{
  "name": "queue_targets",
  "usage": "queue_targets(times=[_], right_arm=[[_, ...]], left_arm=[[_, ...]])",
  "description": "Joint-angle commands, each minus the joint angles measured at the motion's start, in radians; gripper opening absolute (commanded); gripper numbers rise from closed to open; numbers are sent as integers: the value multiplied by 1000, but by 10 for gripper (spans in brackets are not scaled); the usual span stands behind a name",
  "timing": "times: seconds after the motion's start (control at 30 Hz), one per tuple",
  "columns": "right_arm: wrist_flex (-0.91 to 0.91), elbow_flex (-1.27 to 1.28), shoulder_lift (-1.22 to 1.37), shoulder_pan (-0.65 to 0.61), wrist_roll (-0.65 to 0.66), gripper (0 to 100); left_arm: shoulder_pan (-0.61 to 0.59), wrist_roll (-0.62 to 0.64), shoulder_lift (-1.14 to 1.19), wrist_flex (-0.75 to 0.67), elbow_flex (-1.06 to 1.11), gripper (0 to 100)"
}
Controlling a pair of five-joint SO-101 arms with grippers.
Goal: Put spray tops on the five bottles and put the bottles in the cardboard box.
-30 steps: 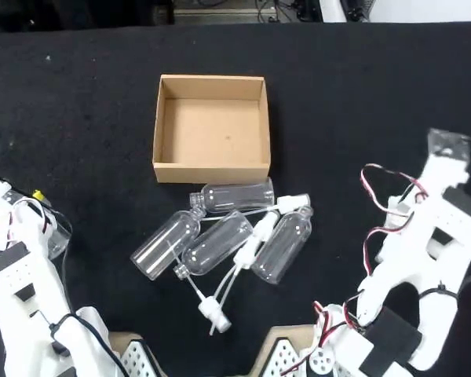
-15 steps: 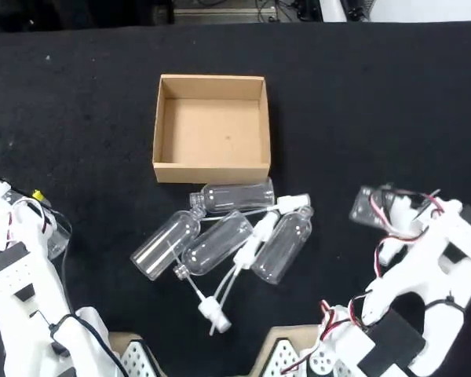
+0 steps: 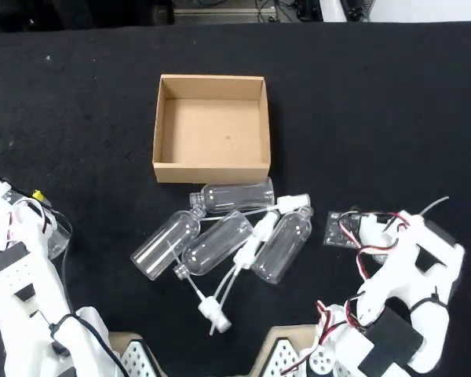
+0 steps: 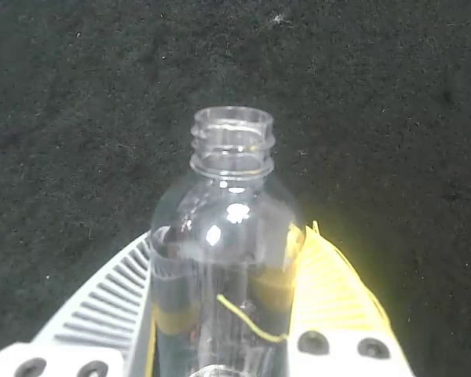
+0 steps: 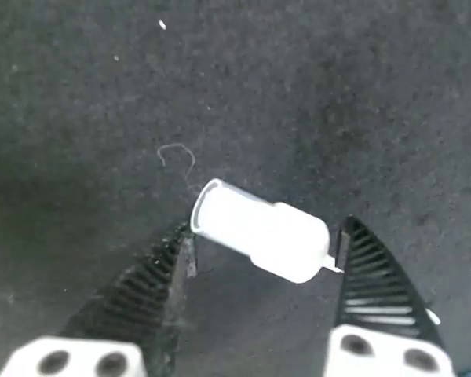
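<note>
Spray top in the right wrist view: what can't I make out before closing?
- Right wrist view: whether the right end effector touches the spray top; the right finger hides part of its dip tube.
- High view: the right arm overhangs it.
- Left wrist view: the bottle base is cut off.

Setting: robotics lab bench, indoors.

Evidence:
- table (image 3: 377, 94) draped edge to edge in black cloth
- two white desktop robot arms, one at the left (image 3: 20, 298) and one at the right (image 3: 416, 267), with exposed red and black wiring (image 3: 366, 253)
- loose cables (image 3: 267, 9) and pale equipment (image 3: 334, 9) along the far edge behind the table
- plain cardboard box (image 3: 212, 171) and clear bottles (image 3: 216, 243) lying on the cloth
</note>
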Motion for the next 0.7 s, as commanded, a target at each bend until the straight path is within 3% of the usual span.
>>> queue_targets(times=[0.0, 0.13, 0.2, 0.3, 0.53, 0.6, 0.67], right_arm=[[-77, 12, 5, -20, 6, 186], [-89, 31, -1, -2, -15, 44], [-89, 27, -2, -2, -114, 20], [-87, 7, -2, -8, -377, 19], [-60, -88, 5, 80, -1189, 19], [9, -114, 5, 103, -1278, 34], [92, -136, 7, 104, -1272, 92]], left_arm=[[8, -2, -34, -17, -16, 76], [8, -2, -34, -18, -16, 76], [8, -2, -34, -18, -16, 76], [8, -2, -34, -18, -16, 76], [10, -2, -34, -18, -16, 76], [10, -2, -34, -18, -16, 76], [10, -2, -34, -18, -16, 76]])
